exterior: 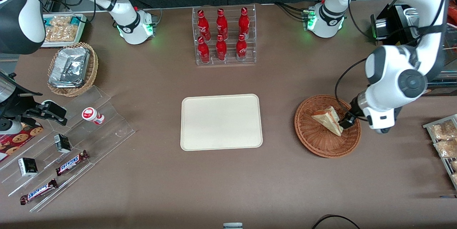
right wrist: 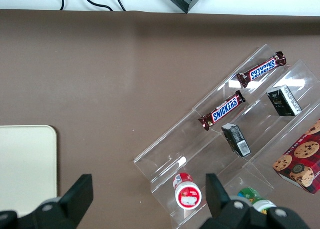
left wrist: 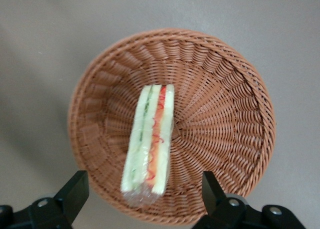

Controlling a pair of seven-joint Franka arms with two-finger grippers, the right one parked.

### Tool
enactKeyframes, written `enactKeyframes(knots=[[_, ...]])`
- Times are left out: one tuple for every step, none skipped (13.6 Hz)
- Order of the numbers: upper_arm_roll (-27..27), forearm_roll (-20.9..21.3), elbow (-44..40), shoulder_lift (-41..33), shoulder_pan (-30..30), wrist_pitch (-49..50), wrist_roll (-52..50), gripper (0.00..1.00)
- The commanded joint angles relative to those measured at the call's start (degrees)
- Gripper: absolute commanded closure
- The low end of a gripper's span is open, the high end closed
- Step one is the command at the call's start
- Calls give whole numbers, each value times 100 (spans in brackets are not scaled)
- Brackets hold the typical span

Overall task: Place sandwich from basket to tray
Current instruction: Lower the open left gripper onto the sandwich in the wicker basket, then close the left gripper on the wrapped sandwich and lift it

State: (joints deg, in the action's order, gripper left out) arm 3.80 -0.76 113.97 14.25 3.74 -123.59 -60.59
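Pincer (left wrist: 145,199), one: poised over the near rim of the basket, fingers spread wide with one either side of the sandwich's end, gripping nothing.

Sandwich (left wrist: 149,141), one: triangular wedge in clear film, standing on edge inside the basket (left wrist: 225,89), cut face with green and red layers turned up to the wrist camera. Judged light, soft and easily crushed; the film probably slick. Best hold: across the two flat bread faces, mid-length, with gentle pressure, so the filling is not squeezed out and the wedge does not swing.

Basket, one: round, reddish-brown wicker, on the desk (exterior: 285,186) toward the working arm's end; likely to shift if nudged.

Tray (exterior: 221,122), one: cream, rectangular, bare, mid-desk, well apart from the basket.

Other stock:
- red bottles (exterior: 221,34), six, in a clear rack farther from the front camera than the tray;
- chocolate bars (exterior: 71,163), two, on the stepped clear shelf (exterior: 107,129) toward the parked arm's end;
- small dark cartons (exterior: 63,142), two, same shelf;
- tan basket of foil containers (exterior: 71,68), one.
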Motion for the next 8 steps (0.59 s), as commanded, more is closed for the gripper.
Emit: enactKeyframes(knots=[[-11,-38,537,87,74,-760,-269,0],[-11,-38,704,183,117,-1085,-287,0],[-11,-38,845,288,153,-1367,-296,0],[-11,-38,986,368,153,-1578,-313,0],[-11,-29,1100,429,153,-1754,-313,0],[-11,-29,1153,473,153,-1852,-313,0],[-11,-29,1145,578,153,-1879,-313,0],[-19,6,1145,623,153,-1931,-305,1]])
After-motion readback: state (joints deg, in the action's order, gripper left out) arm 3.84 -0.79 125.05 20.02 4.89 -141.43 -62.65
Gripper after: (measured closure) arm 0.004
